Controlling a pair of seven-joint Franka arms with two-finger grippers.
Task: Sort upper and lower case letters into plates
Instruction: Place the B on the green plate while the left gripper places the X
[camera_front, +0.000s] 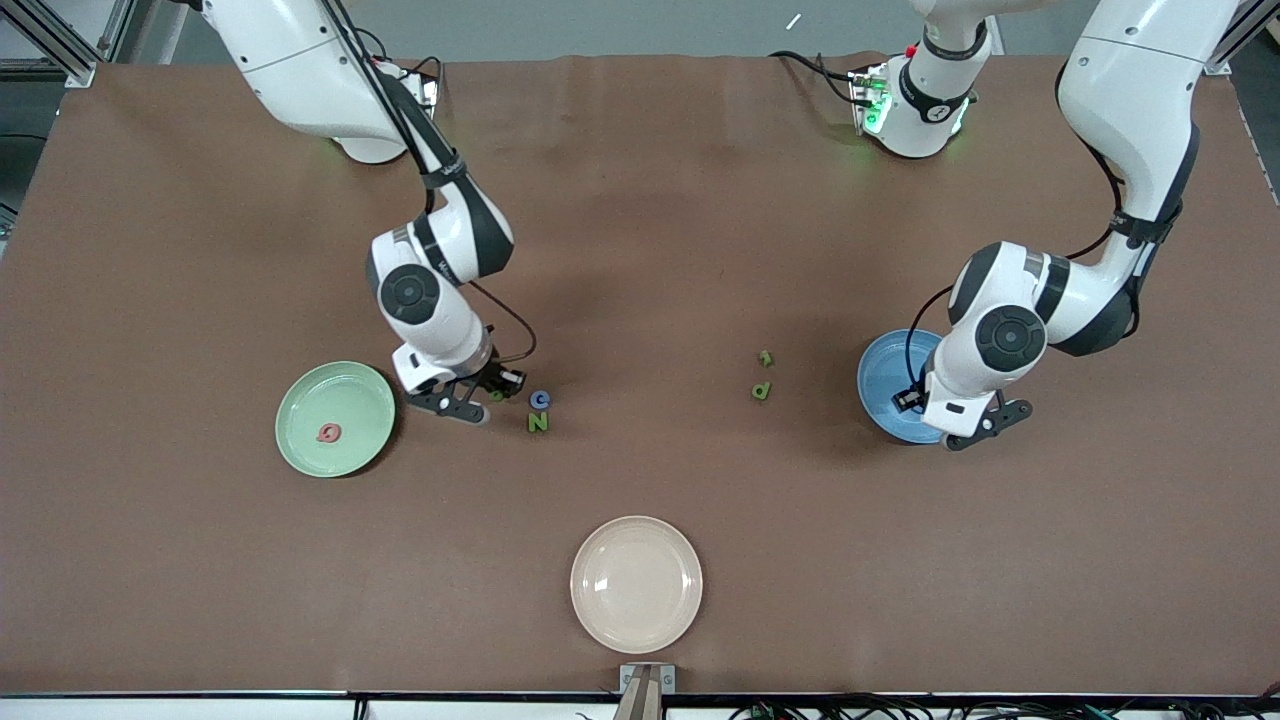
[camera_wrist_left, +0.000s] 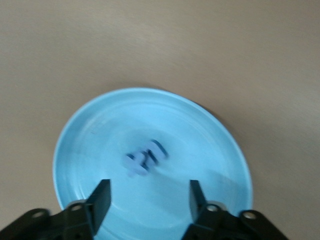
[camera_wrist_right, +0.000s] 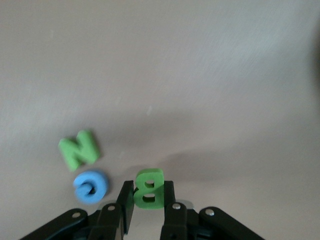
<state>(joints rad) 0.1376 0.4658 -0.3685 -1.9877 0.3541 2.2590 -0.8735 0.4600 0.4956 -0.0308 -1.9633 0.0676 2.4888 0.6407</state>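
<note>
My right gripper (camera_front: 492, 398) is low over the table beside the pale green plate (camera_front: 350, 395) and is shut on the green B (camera_wrist_right: 149, 187), held between its fingers (camera_wrist_right: 148, 194). The blue C (camera_front: 540, 399) and green N (camera_front: 538, 422) lie next to it; both show in the right wrist view, the C (camera_wrist_right: 90, 185) and the N (camera_wrist_right: 78, 148). The pink Q (camera_front: 328, 432) lies in the green plate. My left gripper (camera_front: 983, 425) is open and empty over the bright blue plate (camera_front: 885, 380). Blurred blue letters (camera_wrist_left: 145, 157) lie in that plate (camera_wrist_left: 200, 135). The green p (camera_front: 762, 390) and u-like letter (camera_front: 766, 357) lie on the table between the plates.
A cream-white round plate (camera_front: 636, 582) sits near the table's front edge, nearer the camera than all the letters. A small grey bracket (camera_front: 647, 680) stands at that edge.
</note>
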